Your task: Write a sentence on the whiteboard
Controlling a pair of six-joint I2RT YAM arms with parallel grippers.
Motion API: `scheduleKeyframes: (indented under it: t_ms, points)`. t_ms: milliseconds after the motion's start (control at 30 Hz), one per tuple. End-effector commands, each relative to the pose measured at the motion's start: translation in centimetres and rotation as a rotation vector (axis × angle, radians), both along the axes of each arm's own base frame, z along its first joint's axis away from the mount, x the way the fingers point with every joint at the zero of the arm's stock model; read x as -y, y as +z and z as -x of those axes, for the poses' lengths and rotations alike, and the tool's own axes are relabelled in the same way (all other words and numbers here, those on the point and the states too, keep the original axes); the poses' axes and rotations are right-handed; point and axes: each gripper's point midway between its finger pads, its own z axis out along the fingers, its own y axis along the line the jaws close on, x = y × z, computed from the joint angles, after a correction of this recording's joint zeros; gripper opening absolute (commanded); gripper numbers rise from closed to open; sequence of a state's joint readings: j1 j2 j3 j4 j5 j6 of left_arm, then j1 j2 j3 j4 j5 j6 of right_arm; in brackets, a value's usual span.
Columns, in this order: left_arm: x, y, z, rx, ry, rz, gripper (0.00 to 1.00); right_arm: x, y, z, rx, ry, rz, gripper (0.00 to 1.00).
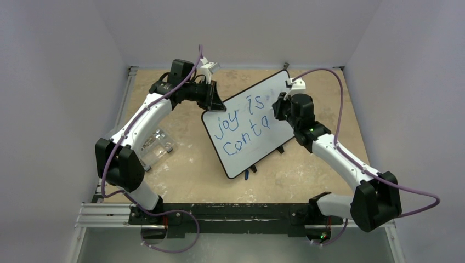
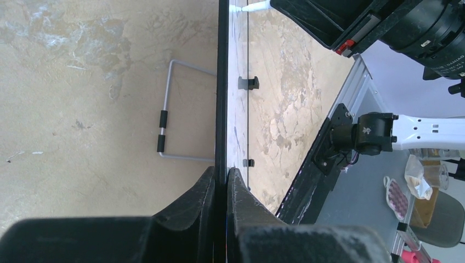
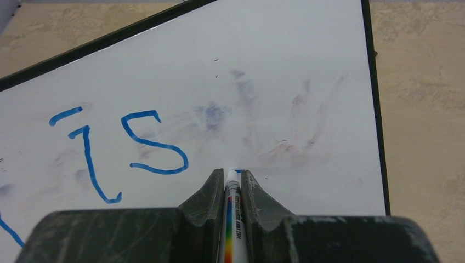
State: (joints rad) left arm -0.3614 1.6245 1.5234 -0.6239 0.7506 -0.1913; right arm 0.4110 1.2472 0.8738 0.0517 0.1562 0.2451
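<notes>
The left hand (image 2: 221, 178) is clenched on an edge of the whiteboard (image 1: 249, 161), likely steadying it, propped aslant mid-surface (image 1: 186, 164). The right hand (image 3: 232, 175) grasps a marker (image 3: 232, 219), tip at the board beside "conta"; the sentence (image 1: 245, 141) looks unfinished.

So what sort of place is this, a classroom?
Probably a robotics lab test cell: the left arm and right arm bolted to a metal rail, a scuffed table boxed in by plain white walls.
</notes>
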Motion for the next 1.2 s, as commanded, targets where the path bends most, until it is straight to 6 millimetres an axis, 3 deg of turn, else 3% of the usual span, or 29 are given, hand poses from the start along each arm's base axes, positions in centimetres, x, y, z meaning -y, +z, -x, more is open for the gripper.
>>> scheduleKeyframes:
  t_ms: [0,367,567,867,1167]
  points:
    - [-0.3,2.4,-0.8,0.158,-0.007,-0.004,0.0,-1.8,1.9,0.5,0.054,0.09,-0.064,0.0]
    - [-0.4,2.4,-0.8,0.162,-0.007,-0.006,0.0,-1.3,-1.3,2.5,-0.01,0.106,-0.058,0.0]
    - [-0.4,2.4,-0.8,0.16,-0.006,-0.008,0.0,-0.6,-2.3,2.6,-0.028,0.067,-0.044,0.0]
    - [-0.4,2.5,-0.7,0.165,-0.007,-0.007,0.0,1.1,-0.4,0.8,0.0,-0.033,0.031,0.0]
    - [-0.4,2.6,-0.7,0.165,-0.007,-0.005,0.0,0.5,1.8,-0.7,0.038,-0.028,0.029,0.0]
